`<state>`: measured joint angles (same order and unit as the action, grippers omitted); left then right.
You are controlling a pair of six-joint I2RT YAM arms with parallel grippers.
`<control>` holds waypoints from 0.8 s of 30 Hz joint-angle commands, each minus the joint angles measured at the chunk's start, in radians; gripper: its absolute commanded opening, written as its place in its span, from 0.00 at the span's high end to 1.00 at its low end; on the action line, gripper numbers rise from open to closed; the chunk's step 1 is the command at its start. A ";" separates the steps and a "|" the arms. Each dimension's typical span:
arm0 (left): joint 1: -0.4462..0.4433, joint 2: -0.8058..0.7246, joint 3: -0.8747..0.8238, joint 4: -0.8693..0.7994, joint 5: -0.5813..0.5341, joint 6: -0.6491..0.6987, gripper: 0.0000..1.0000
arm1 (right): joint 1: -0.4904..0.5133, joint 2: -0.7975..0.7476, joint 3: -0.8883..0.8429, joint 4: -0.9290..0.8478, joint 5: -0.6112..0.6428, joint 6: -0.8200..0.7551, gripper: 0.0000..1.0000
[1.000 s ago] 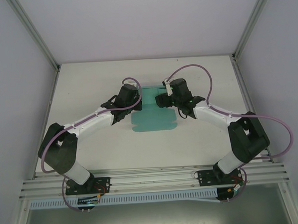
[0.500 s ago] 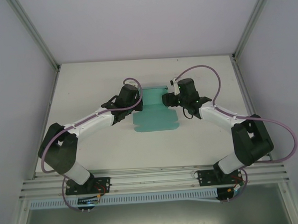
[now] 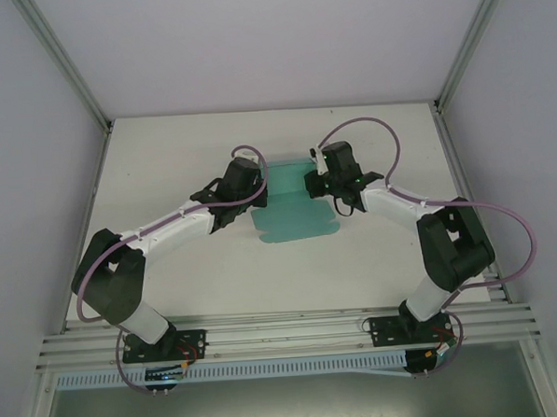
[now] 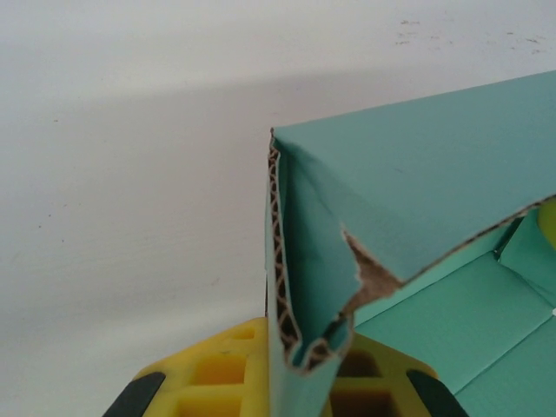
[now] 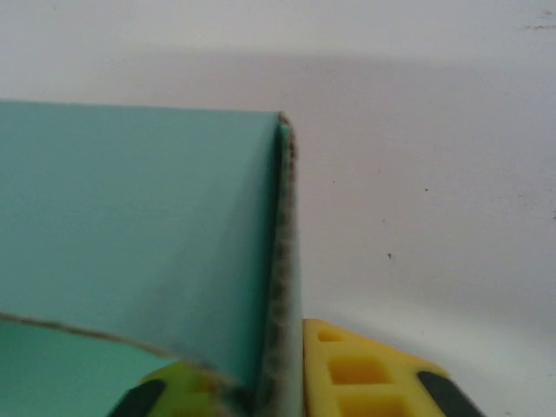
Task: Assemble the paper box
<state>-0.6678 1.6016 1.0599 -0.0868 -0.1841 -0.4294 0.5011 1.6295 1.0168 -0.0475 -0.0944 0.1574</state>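
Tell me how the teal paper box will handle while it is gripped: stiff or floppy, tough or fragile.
Probably fairly stiff: the paper box shows a corrugated edge and its raised walls hold straight. Likely fragile at edges: one flap is already torn near the left gripper. Probably light, given thin card.

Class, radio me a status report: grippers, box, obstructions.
Left gripper shut on paper box wall. Right gripper shut on opposite wall. Box part-folded. No obstruction seen.

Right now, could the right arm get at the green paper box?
Probably yes: the right gripper looks shut on a folded-up wall of the paper box, with nothing between them.
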 commanded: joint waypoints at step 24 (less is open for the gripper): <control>0.008 -0.061 0.036 -0.028 -0.080 -0.018 1.00 | 0.056 0.230 0.251 -0.574 0.976 0.245 1.00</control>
<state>-0.6773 1.6096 1.0748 -0.0574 -0.1593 -0.4316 0.6483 1.7992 1.3006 -0.3584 0.4732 0.3557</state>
